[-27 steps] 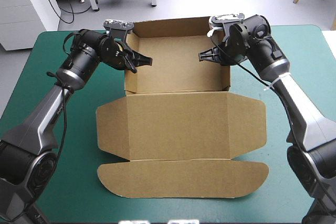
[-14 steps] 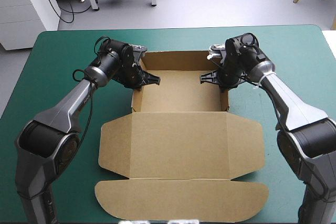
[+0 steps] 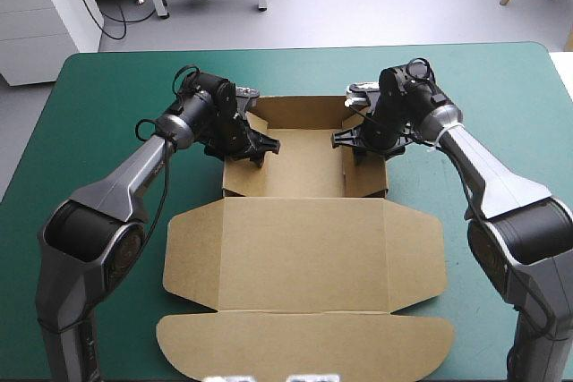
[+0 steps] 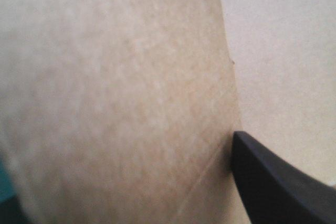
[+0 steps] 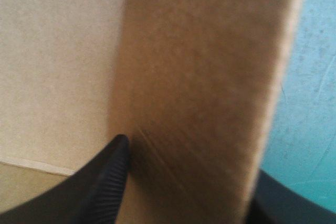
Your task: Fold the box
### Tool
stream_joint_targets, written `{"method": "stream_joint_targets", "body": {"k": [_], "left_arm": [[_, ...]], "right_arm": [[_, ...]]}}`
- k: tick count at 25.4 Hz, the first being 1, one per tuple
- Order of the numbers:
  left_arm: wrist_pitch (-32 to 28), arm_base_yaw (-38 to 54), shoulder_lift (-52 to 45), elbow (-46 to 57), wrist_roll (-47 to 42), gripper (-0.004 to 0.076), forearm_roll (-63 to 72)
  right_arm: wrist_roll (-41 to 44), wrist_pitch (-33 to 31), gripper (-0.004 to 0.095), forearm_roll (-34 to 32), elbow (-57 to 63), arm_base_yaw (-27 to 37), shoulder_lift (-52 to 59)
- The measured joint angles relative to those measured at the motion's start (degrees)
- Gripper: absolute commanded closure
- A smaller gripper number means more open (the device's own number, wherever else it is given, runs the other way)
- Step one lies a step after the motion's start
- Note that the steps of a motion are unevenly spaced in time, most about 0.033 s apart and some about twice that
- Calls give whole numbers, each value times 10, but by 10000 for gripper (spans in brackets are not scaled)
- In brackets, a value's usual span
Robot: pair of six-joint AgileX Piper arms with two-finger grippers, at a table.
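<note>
The brown box [image 3: 304, 239] lies mid-table as an open tray at the far end, with its lid flat toward the near edge. My left gripper [image 3: 253, 145] stands open astride the tray's left wall [image 4: 121, 87]. One black finger [image 4: 278, 187] is inside the tray; the other is hidden behind the board. My right gripper [image 3: 352, 140] stands open astride the right wall [image 5: 205, 77]. One finger [image 5: 100, 187] is inside the tray and the other [image 5: 283, 203] outside, over the cover. Both side walls look folded inward.
The teal-green cover [image 3: 107, 96] shows bare on both sides of the box and beyond its far wall. The lid's rounded front flap [image 3: 304, 346] reaches close to the table's near edge.
Both grippers were shut earlier and now stand open. Both came down onto the tray's side walls, which now fold inward. The box has slid a little toward the near edge.
</note>
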State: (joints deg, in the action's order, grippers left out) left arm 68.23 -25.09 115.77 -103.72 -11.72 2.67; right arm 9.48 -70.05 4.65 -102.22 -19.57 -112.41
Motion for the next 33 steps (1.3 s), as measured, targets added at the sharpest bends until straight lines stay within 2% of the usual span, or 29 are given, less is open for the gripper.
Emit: {"method": "stream_joint_targets", "body": {"k": [1, 2, 10, 16, 22, 28, 33], "left_arm": [[0, 0, 0, 0, 0, 162, 1], [0, 0, 0, 0, 0, 162, 1], [12, 0, 1, -26, 1, 162, -20], [27, 0, 2, -159, 1, 162, -56], [32, 0, -27, -237, 1, 165, -52], [32, 0, -104, -234, 9, 175, -52], [32, 0, -180, -194, 60, 226, -52]], "right_arm": [[0, 0, 73, 3, 0, 0, 0], [-2, 1, 58, 5, 0, 0, 0], [10, 2, 58, -15, -6, -1, 0], [17, 2, 57, -23, -61, -1, 22], [26, -1, 58, -41, -68, -1, 101], [43, -6, 57, -63, -15, -1, 180], [52, -11, 57, -62, 21, -1, 199]]}}
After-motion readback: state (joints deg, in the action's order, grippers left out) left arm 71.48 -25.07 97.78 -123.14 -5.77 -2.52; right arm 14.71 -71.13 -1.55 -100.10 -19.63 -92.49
